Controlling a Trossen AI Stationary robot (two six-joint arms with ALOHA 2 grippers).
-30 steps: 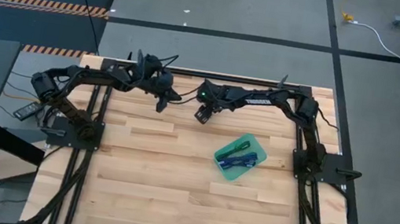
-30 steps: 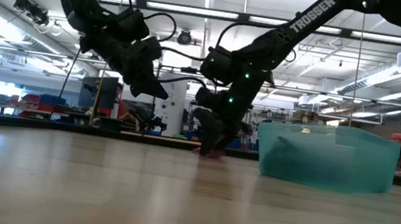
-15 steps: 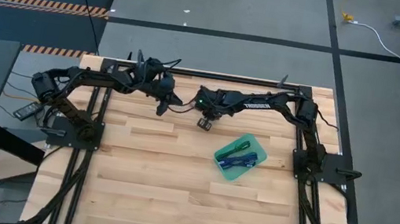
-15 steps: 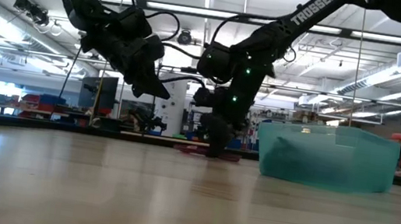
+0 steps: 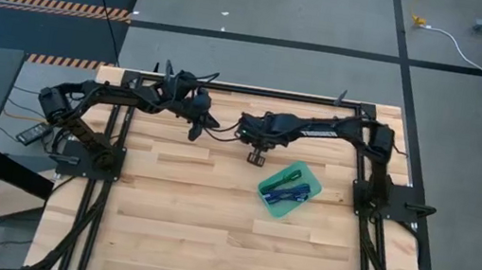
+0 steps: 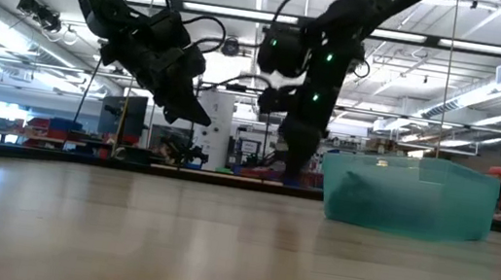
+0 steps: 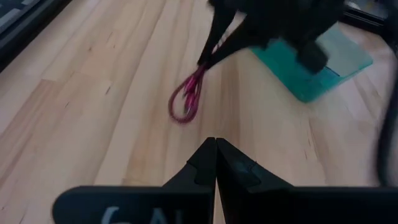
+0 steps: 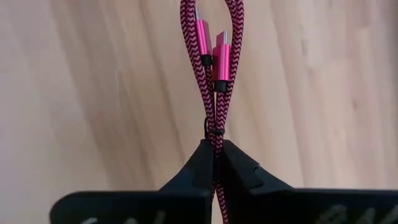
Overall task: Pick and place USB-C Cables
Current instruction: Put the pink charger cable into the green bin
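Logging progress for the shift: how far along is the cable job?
Done: blue and green cables lie in the tray. In hand: the right gripper is shut on the magenta cable, lifted beside the tray. Left: dropping it in. The left gripper waits, shut, above the table.

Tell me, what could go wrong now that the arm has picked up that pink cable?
The right gripper pinches the magenta cable only near its connectors, so the dangling loop might slip out. Hanging low, it could also snag on the rim of the teal tray instead of dropping in beside the cables already there.
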